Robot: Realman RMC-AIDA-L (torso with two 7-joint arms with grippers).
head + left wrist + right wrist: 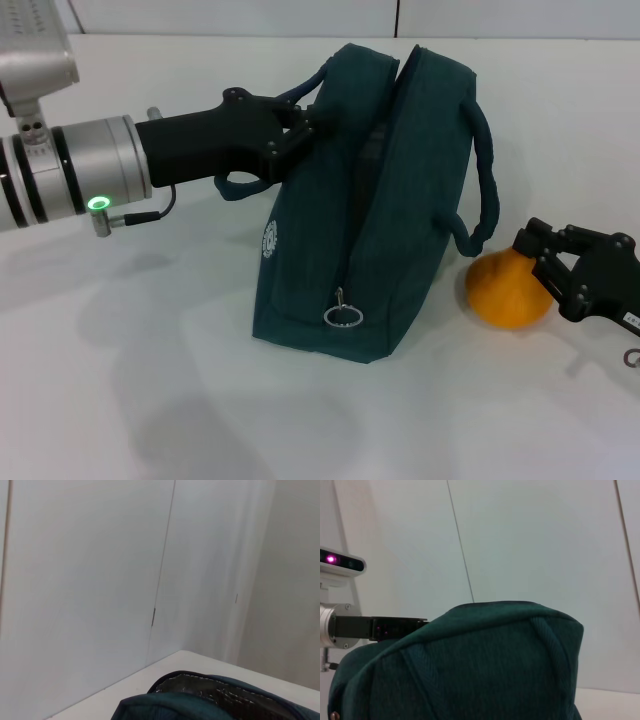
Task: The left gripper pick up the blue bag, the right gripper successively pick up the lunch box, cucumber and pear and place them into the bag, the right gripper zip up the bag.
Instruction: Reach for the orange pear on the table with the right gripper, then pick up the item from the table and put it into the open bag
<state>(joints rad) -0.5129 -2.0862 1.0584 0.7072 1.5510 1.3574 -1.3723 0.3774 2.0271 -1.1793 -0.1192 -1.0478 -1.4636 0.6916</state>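
The blue bag [400, 200] stands upright on the white table, its top parted and its zipper ring pull [343, 316] hanging at the near end. My left gripper [305, 125] is shut on the bag's upper left edge by the handle. The left wrist view shows the bag's rim and foil lining [215, 692]. The pear [505, 290] lies on the table just right of the bag. My right gripper [548, 268] is closing, its fingers at the pear's right side. The bag [480, 665] fills the right wrist view, which shows no pear. The lunch box and cucumber are out of view.
The right handle [485, 170] of the bag arches out toward the pear. White table [150, 380] spreads in front and to the left of the bag. A white wall [100, 580] stands behind the table.
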